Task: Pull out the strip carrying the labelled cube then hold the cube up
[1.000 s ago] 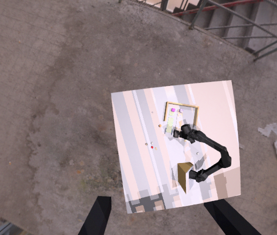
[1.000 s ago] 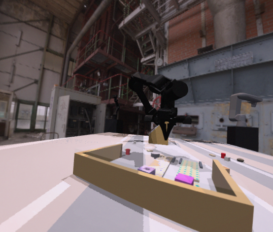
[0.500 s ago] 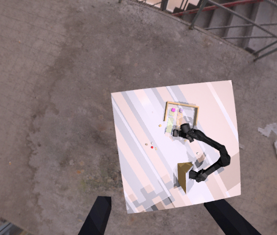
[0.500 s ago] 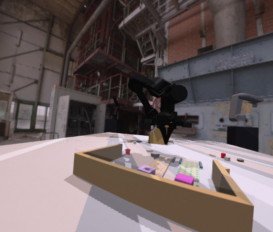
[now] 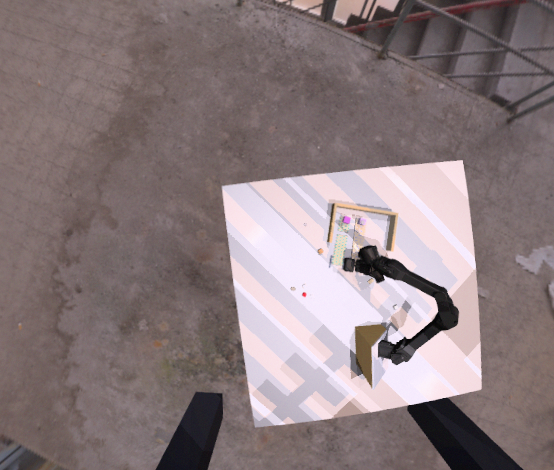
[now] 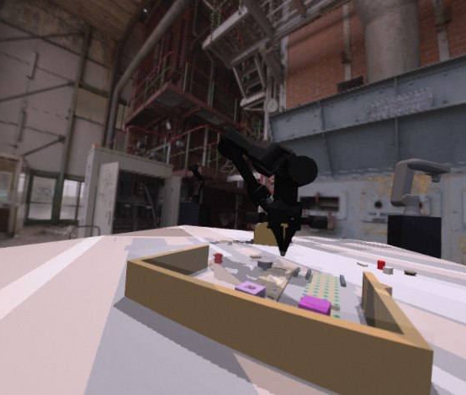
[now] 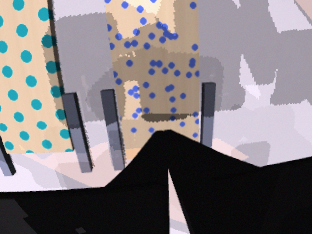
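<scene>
My gripper [image 6: 283, 250] [image 7: 163, 137] is shut and empty, tips pointing down above the near end of the blue-dotted strip [image 6: 273, 280] [image 7: 155, 75]. The lavender cube [image 6: 250, 288], with a dark mark on top, is at that strip's far end. The teal-dotted strip [image 5: 339, 248] [image 6: 324, 285] [image 7: 29, 75] lies beside it, with a plain magenta cube [image 5: 346, 220] [image 6: 315, 304] at its far end. Whether either strip is in one piece cannot be told clearly. In the top view the arm hides the fingertips.
A wooden wall [image 5: 365, 209] [image 6: 267, 325] encloses the cubes on three sides. Low dark posts [image 7: 207, 115] flank the strips' near ends. A red piece [image 6: 218, 258] and dark disc [image 6: 264, 264] lie near the blue-dotted strip. A brown wedge [image 5: 368, 344] stands by the arm's base.
</scene>
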You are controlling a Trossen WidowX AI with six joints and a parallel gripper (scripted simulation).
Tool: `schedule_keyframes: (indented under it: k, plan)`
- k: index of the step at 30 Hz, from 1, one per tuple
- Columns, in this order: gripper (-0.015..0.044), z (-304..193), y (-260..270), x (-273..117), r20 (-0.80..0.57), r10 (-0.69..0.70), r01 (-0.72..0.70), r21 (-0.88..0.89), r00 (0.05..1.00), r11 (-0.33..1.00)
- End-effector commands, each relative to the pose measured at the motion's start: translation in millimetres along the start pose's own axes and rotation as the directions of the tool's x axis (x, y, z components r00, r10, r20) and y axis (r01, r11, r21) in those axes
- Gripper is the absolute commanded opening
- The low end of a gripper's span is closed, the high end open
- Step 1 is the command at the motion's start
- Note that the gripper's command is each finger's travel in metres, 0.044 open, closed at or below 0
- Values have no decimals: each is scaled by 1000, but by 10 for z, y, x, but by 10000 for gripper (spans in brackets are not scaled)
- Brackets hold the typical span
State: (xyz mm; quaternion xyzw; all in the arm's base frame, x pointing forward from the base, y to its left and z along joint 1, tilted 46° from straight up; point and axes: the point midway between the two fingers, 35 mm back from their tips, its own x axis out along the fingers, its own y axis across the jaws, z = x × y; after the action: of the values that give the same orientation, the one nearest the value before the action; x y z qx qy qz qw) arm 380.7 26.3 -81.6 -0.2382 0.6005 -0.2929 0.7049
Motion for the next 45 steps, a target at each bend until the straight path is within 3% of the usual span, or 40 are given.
schedule_keyframes:
  k: [1,15,45]
  plan:
    - [0,-15,-8,82,-3,-7,7,-6,1000,1000]
    - [0,-29,-17,299,-3,-10,9,-6,1000,1000]
    - [0,-28,-18,314,-3,-10,10,-6,1000,1000]
